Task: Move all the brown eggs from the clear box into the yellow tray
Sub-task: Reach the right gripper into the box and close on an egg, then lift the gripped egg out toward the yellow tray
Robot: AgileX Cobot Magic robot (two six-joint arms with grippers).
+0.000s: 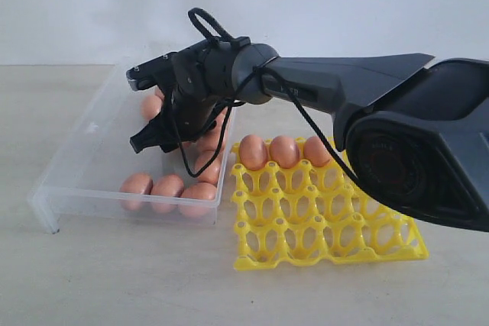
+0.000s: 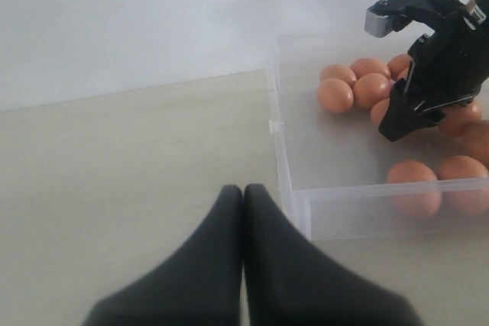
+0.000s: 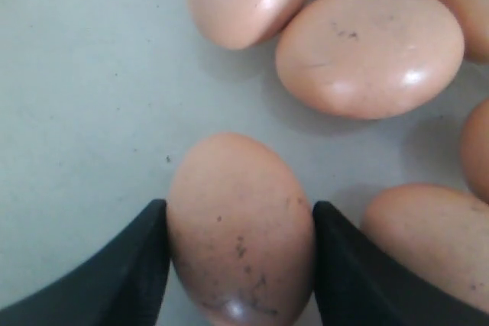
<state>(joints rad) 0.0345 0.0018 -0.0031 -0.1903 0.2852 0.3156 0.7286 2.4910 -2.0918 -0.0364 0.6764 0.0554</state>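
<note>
Deep in the clear box [image 1: 84,135], my right gripper [image 3: 239,211] has its two black fingers [image 3: 141,265] pressed against both sides of one brown egg [image 3: 241,188], which lies on the box floor. Several more brown eggs [image 1: 168,187] lie around it in the box. Three eggs [image 1: 284,150] sit in the back row of the yellow tray [image 1: 328,238], just right of the box. My left gripper [image 2: 243,192] is shut on nothing, high over the table beside the box's near corner [image 2: 294,204].
The right arm [image 1: 344,89] reaches across over the tray's back edge into the box. The box's low transparent walls surround the right gripper. Bare table lies left of the box and in front of the tray.
</note>
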